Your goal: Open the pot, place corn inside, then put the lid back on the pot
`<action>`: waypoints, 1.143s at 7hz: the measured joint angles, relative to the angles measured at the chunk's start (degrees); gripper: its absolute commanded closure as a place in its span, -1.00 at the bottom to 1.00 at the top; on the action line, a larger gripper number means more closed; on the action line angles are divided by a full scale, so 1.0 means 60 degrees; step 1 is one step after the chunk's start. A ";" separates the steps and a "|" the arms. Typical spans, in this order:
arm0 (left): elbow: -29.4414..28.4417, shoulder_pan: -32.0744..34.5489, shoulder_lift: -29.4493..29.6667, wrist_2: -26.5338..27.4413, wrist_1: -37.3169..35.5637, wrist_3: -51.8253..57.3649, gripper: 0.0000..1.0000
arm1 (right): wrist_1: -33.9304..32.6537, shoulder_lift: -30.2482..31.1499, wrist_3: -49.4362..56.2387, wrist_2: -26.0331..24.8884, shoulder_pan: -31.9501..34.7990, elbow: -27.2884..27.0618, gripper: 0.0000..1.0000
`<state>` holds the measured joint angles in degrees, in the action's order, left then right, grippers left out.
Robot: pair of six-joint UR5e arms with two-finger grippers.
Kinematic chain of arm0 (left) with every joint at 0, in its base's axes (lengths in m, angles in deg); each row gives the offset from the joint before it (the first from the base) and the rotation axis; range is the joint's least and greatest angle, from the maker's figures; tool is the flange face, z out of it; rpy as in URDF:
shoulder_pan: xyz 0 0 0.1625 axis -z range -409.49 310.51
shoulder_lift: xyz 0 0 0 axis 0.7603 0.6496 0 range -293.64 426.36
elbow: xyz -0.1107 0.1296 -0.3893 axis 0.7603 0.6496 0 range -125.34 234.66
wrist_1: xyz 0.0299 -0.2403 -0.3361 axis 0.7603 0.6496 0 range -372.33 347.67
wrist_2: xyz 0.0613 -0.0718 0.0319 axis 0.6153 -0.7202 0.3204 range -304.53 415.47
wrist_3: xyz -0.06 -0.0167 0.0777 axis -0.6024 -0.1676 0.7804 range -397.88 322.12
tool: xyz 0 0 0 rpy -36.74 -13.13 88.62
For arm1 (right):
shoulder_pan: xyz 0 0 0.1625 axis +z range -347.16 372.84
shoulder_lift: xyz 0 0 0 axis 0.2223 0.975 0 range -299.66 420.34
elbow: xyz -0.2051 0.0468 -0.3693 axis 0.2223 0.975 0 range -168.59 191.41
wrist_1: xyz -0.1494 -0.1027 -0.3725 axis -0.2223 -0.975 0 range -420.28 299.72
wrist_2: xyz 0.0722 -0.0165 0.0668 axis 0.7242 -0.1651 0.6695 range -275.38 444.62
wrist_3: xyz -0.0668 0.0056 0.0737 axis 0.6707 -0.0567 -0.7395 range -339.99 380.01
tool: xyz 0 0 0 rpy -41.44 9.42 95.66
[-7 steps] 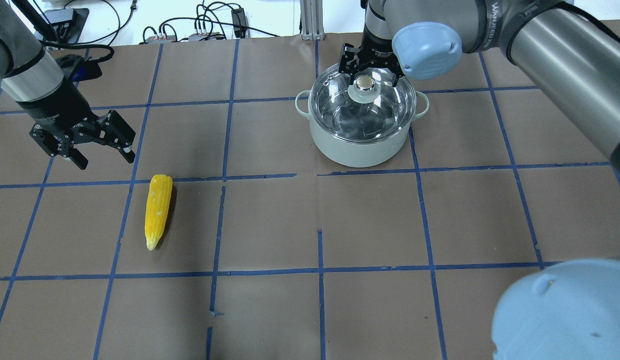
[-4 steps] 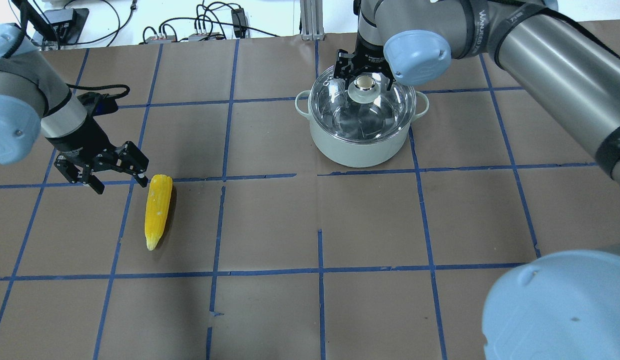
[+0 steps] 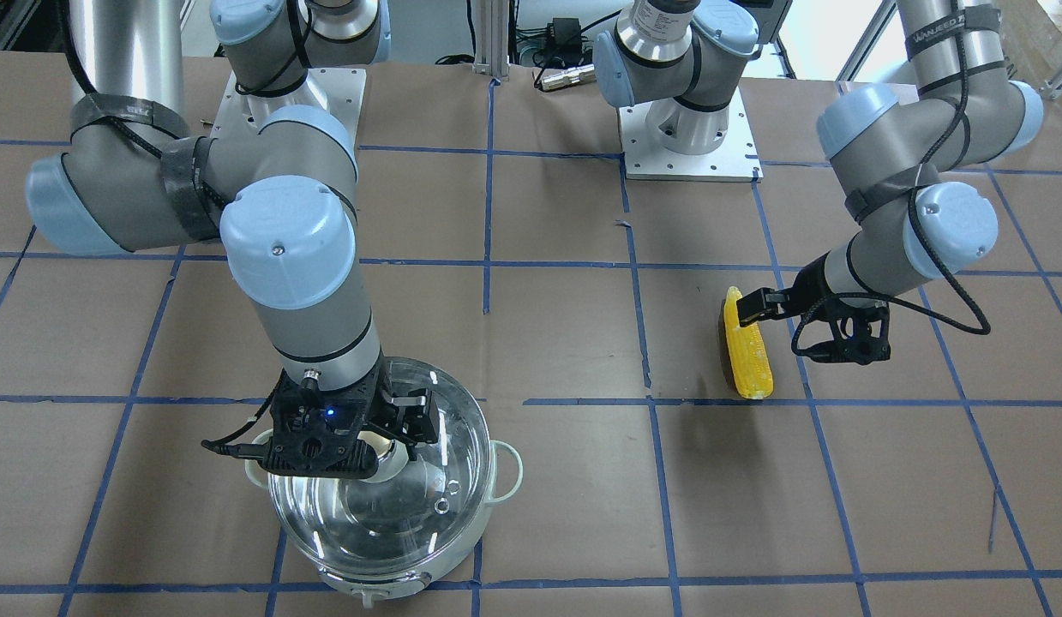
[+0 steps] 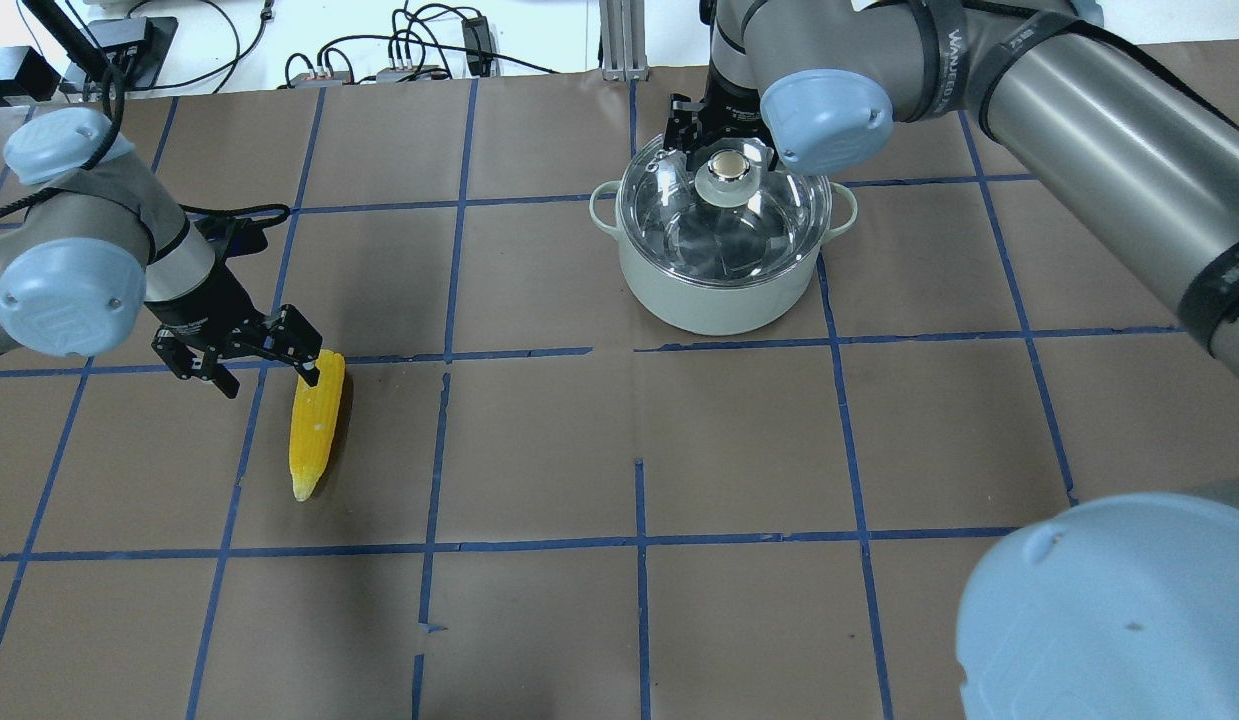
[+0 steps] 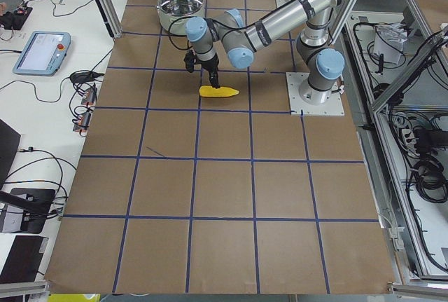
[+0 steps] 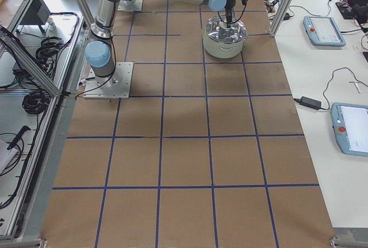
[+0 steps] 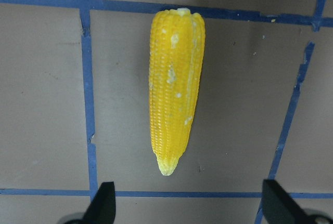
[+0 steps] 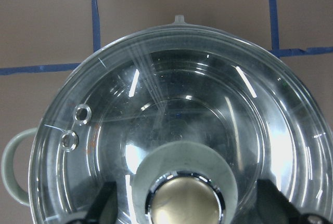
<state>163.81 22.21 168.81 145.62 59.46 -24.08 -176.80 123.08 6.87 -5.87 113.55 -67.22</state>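
Note:
The yellow corn (image 4: 314,425) lies flat on the brown table, also in the front view (image 3: 747,360) and the left wrist view (image 7: 176,86). My left gripper (image 4: 264,375) is open over the corn's blunt end, its fingertips still well above it. In the wrist view both fingertips (image 7: 104,203) stand below the corn's pointed end. The pot (image 4: 719,290) stands at the back with the glass lid (image 4: 754,220) on it. My right gripper (image 4: 724,155) is open, its fingers on either side of the lid's knob (image 8: 187,203).
Cables and power boxes (image 4: 409,55) lie along the table's far edge. Blue tape lines (image 4: 639,545) grid the brown surface. Both arm base plates (image 3: 689,128) sit at the robot's side. My right arm's elbow (image 4: 1119,610) blocks the near right corner of the overhead view.
My left gripper has moved right and down toward the corn, but is still well above it. My right gripper has barely moved and stays open around the lid knob.

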 measured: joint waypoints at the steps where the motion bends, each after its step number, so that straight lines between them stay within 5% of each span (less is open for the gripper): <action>1: 0.0196 0.0002 0.0313 0.0002 -0.0740 0.0076 -0.97 | -0.0097 -0.0001 0.0023 -0.0005 0.0002 -0.0011 -0.86; 3: 0.0540 0.0004 0.0686 -0.0005 -0.1686 0.0110 -0.96 | -0.0156 0.0001 0.0035 -0.0007 0.0003 -0.0116 -0.77; 4: 0.0676 0.0007 0.0878 -0.0002 -0.2056 0.0110 -0.70 | -0.0155 -0.0002 0.0032 -0.0005 0.0003 -0.0165 -0.64; 7: 0.0905 0.0080 0.1104 -0.0021 -0.2633 0.0053 0.65 | -0.0115 -0.0022 0.0044 -0.0002 0.0003 -0.0162 0.01; 8: 0.0896 0.0119 0.1098 -0.0041 -0.2650 0.0019 0.79 | -0.0098 -0.0019 0.0048 -0.0006 0.0003 -0.0144 0.33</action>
<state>169.19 22.92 175.40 145.37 43.56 -23.96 -177.39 122.97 7.16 -5.90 113.56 -68.08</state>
